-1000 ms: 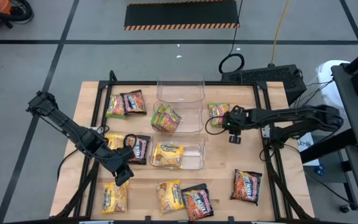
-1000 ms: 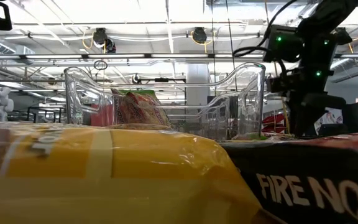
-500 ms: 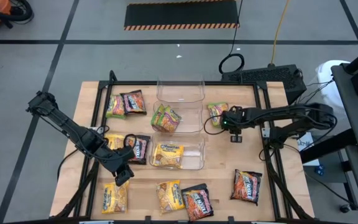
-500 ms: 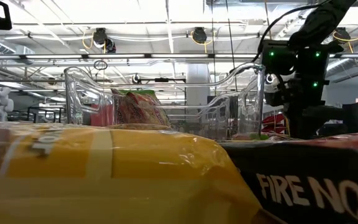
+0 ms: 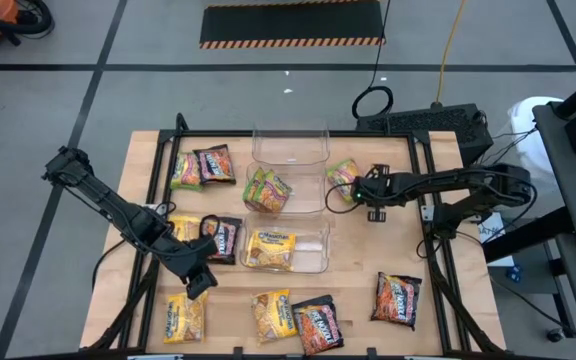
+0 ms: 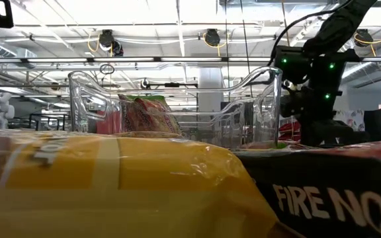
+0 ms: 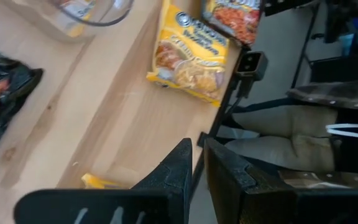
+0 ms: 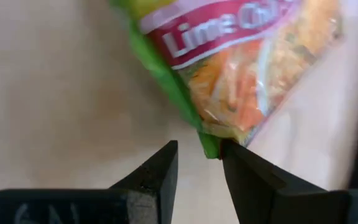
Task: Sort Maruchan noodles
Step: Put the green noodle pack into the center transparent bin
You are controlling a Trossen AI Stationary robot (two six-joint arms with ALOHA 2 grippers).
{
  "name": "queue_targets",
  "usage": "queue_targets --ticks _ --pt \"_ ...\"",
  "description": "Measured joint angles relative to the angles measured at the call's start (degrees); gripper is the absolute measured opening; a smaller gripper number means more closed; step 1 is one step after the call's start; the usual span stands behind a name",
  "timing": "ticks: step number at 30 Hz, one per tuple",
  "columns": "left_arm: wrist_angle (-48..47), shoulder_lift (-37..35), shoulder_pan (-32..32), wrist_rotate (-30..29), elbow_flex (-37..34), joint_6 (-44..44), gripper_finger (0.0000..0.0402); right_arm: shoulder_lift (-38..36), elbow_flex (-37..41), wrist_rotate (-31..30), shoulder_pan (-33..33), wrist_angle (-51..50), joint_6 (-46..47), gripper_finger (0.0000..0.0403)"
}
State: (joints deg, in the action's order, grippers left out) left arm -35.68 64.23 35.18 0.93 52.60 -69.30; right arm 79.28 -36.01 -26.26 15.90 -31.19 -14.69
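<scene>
The right end effector (image 5: 357,193) sits at the right of centre in the high view, at the right wall of the middle bin (image 5: 320,190), its fingers parted around a corner of the lime packet (image 5: 342,172); the right wrist view shows that green corner (image 8: 211,148) in the narrow gap between the two fingers (image 8: 157,171), though a firm pinch cannot be confirmed. The lime packet lies tilted on the desk (image 5: 408,235), just beside the middle bin. The left end effector (image 5: 197,283) hovers at the lower left of the high view, between the brown packet (image 5: 224,240) above it and a yellow packet (image 5: 185,317) below it. Its fingers (image 7: 182,168) stand close together with only a slim gap and nothing between them. Three clear bins run down the centre of the desk: the top bin (image 5: 290,146), the middle bin holding a green-yellow packet (image 5: 267,190), and the lower bin (image 5: 318,250) holding a yellow packet (image 5: 270,249). Two packets (image 5: 202,166), one green-yellow and one dark, lie side by side at the upper left of the desk. A yellow packet (image 5: 184,228) lies just left of the brown packet. Along the bottom edge lie a yellow packet (image 5: 272,315), touching a dark packet (image 5: 317,323), and a red-dark packet (image 5: 397,299) well apart at lower right.
</scene>
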Motion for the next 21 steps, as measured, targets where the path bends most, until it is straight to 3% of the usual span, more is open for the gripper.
queue_targets --ticks 9,15,21 --pt "1.95 0.00 0.00 -0.01 0.00 0.00 0.0049 0.03 0.00 -0.26 0.59 7.04 0.01 0.0118" --pt "2.49 0.00 0.00 -0.02 0.00 0.01 0.0049 -0.01 2.04 7.09 0.68 15.69 -1.25 0.0112" --pt "2.54 0.00 0.00 -0.01 -0.01 0.02 0.0049 -0.17 6.87 8.38 0.63 21.04 -1.06 0.0076"
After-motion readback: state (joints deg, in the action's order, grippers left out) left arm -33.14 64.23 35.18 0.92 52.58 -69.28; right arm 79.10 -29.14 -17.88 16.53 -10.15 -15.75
